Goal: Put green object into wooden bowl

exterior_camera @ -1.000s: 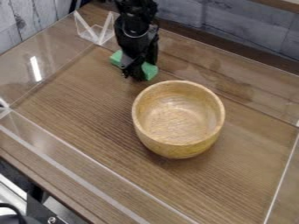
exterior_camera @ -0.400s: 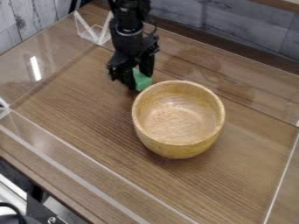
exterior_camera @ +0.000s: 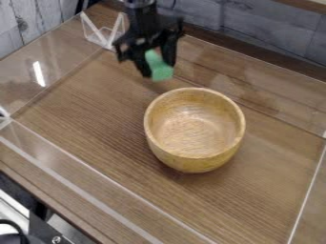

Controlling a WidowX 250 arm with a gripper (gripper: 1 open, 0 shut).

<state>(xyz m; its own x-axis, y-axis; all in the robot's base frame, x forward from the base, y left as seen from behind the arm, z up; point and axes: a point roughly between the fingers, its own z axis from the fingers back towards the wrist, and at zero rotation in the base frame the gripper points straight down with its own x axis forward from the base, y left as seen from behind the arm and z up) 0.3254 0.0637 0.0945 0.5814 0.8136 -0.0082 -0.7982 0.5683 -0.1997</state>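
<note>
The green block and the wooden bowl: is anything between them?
Nothing: the camera view shows only bare table between the green block, held in the gripper, and the wooden bowl.

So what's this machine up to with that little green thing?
A single robot arm's gripper is holding the green object, a small block, clamped between its fingers and lifted clear of the wooden table. The wooden bowl sits empty on the table, a little nearer the camera and to the right of the block. The block is not over the bowl yet, so the drop-off has not happened.
</note>
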